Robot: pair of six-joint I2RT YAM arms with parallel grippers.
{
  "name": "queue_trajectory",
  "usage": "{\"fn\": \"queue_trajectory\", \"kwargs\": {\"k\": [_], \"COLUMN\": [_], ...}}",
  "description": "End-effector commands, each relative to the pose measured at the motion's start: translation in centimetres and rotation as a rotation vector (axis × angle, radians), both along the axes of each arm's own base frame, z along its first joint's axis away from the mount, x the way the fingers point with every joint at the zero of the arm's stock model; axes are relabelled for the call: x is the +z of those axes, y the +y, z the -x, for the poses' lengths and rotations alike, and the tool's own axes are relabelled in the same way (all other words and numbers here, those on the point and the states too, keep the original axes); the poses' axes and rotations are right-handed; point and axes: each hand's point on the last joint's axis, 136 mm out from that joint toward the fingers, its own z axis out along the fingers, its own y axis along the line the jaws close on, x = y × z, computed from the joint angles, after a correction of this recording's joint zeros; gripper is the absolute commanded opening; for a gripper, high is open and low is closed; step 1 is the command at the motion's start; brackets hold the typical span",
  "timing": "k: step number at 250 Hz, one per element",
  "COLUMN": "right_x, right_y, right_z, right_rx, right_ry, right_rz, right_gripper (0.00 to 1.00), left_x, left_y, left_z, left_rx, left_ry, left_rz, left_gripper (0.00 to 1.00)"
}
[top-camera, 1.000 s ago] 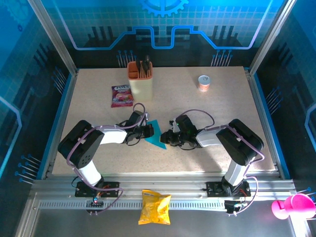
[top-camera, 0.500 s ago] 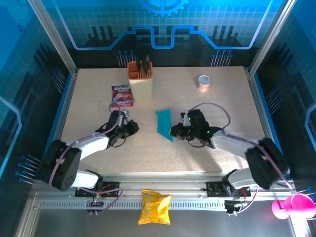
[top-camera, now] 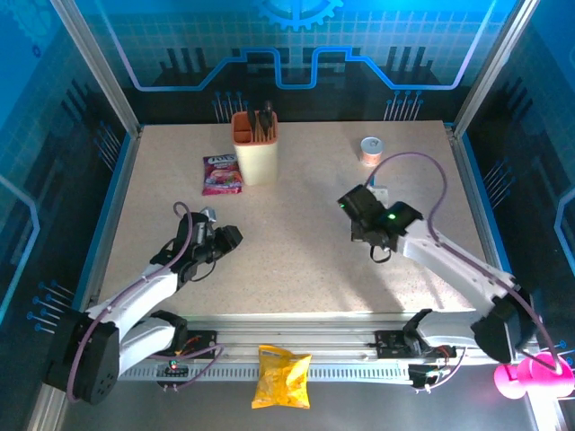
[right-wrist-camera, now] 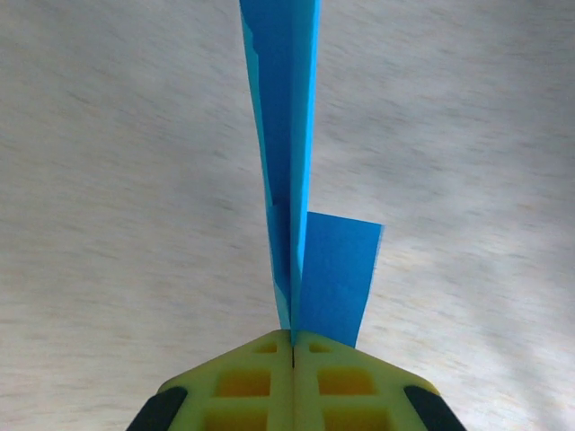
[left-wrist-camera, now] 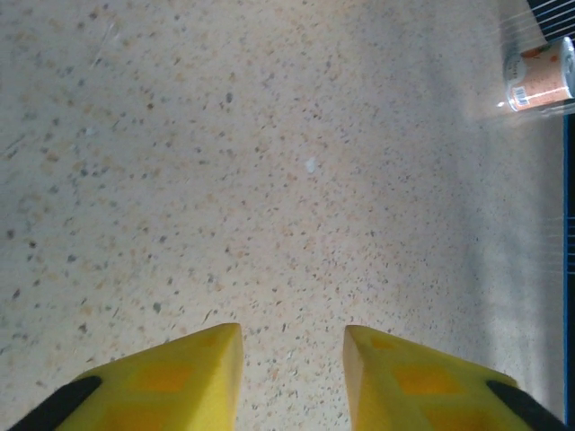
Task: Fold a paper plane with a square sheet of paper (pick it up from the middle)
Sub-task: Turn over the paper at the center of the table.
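Speckled worktop (top-camera: pixel 296 278) from above: the left pincer (top-camera: pixel 226 239) has drawn back, and the right pincer (top-camera: pixel 352 205) has swung off right, taking along what stood between them half a second ago. Left wrist: yellow jaws parted, holding nothing. Right wrist: jaws pressed shut on the folded keel of the paper plane (right-wrist-camera: pixel 287 153), held above the worktop. Light, limp, easily creased; that layered spine seems the soundest hold.

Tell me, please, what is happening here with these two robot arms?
The right gripper is shut on the paper plane, a slim folded piece of blue paper that sticks out ahead of its fingers over the table. The left gripper is open and holds nothing; it hangs over a bare part of the table. The folding looks done, or close to it.
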Motion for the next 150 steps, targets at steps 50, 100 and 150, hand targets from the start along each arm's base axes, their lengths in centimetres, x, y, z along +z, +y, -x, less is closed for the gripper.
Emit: {"fn": "queue_trajectory", "kwargs": {"k": [50, 100, 150], "right_x": [-3.6, -9.7, -11.7], "right_y": [1.3, 9.1, 17.0], "right_z": [2.2, 3.9, 4.8], "right_rx": [0.069, 0.198, 0.286], "right_ry": [0.196, 0.304, 0.327], "right_rz": [0.575, 0.597, 0.342], "right_gripper": [0.00, 0.00, 0.45], "left_x": [-0.8, -0.6, 0.1], "left_y": [0.6, 0.7, 0.8], "left_z": [1.5, 2.4, 3.3], "left_rx": [0.025, 0.049, 0.075], "left_ry": [0.085, 0.098, 0.070], "left_rz": [0.003, 0.045, 0.100], "left_gripper": [0.46, 0.48, 0.50]}}
